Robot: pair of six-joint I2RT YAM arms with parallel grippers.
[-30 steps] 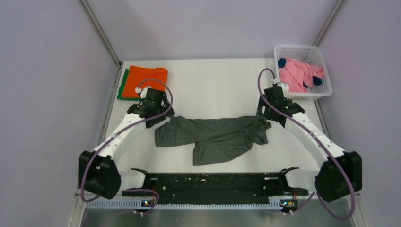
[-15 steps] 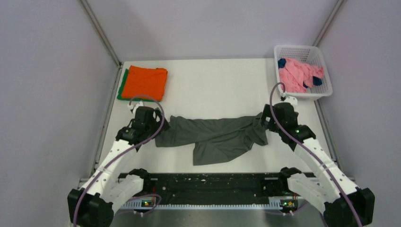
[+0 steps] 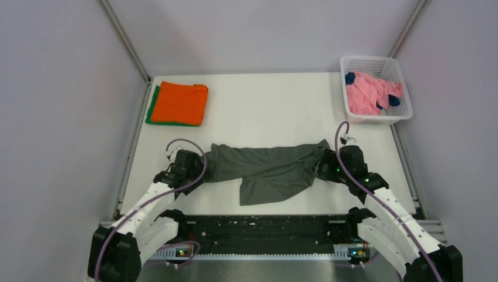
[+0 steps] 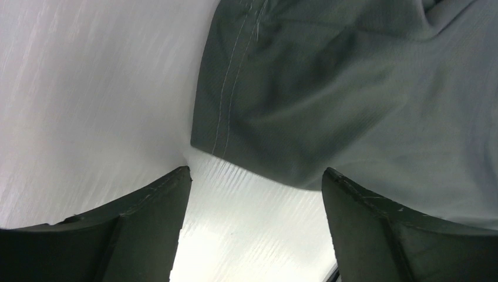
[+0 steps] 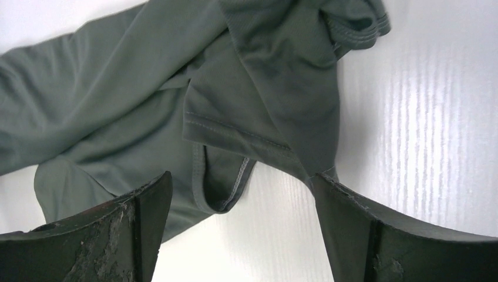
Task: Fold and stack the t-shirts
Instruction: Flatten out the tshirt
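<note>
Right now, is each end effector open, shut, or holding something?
Left end effector: open, empty, over the olive-grey t-shirt corner.
Right end effector: open, empty, over its other end.

The white surface (image 3: 264, 106) carries a crumpled grey tee (image 3: 264, 170) near its middle, an orange tee (image 3: 179, 103) folded atop a green tee (image 3: 151, 110) far left, and a basket (image 3: 376, 59) far right.

Plain grey walls (image 3: 264, 29), white table (image 3: 264, 106), metal corner posts (image 3: 126, 41), even light
</note>
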